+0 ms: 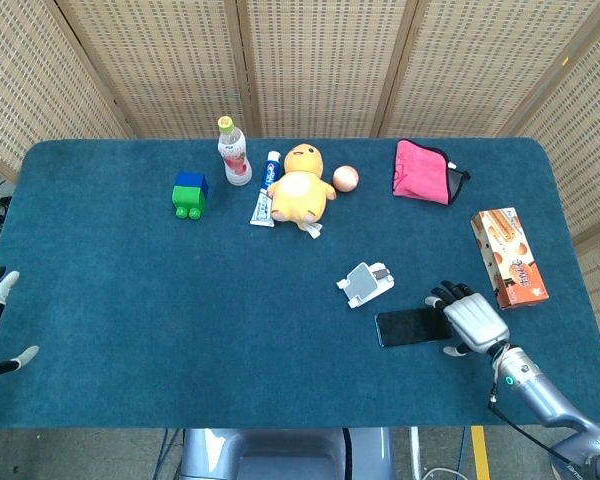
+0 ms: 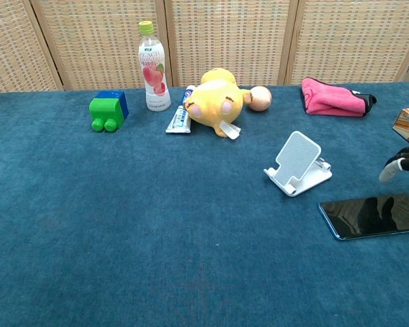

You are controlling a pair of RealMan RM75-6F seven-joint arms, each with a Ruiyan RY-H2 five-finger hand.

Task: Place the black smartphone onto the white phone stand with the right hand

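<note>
Grasping demands care: the black smartphone (image 1: 413,326) lies flat on the blue cloth, just beside the white phone stand (image 1: 366,283). The right hand (image 1: 469,317) hovers at its right end, fingers loosely spread, holding nothing. Pinch the long edges before lifting.

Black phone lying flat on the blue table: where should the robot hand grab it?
Probably across its two long edges near the right end. The flat black smartphone lies face-up with nothing beneath to hook, and the right robot hand hovers over that end. Come from above.
</note>
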